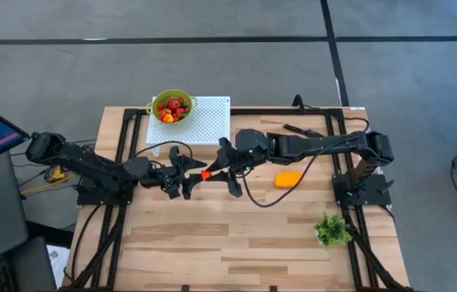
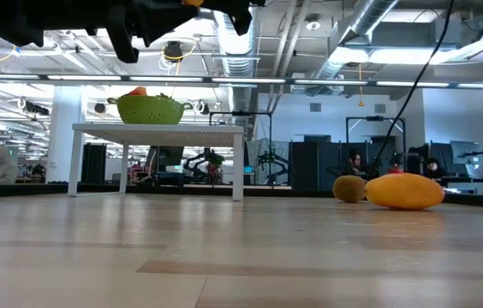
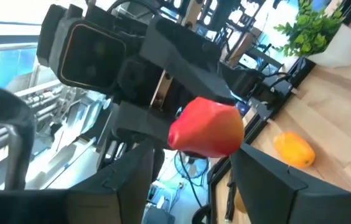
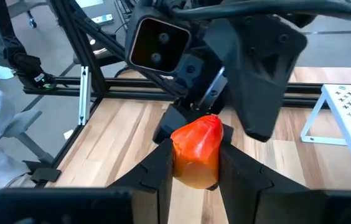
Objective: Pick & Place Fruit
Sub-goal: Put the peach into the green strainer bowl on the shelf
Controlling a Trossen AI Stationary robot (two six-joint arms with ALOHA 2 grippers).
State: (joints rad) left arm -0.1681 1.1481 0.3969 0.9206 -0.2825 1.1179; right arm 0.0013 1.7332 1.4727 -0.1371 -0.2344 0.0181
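Handover mid-air above counter [image 1: 212, 243] centre: right hand [image 1: 222, 168] pinches red-orange fruit [image 1: 206, 173], left hand [image 1: 178, 174] at its 9 o'clock, fingers spread around it, not yet clamped.

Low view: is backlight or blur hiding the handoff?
Low view: both arms are dark silhouettes against bright ceiling lights, fruit barely seen at the top edge. Right wrist view: the red-orange fruit is sharp in the right tool. Left wrist view: nearest fingers blurred.
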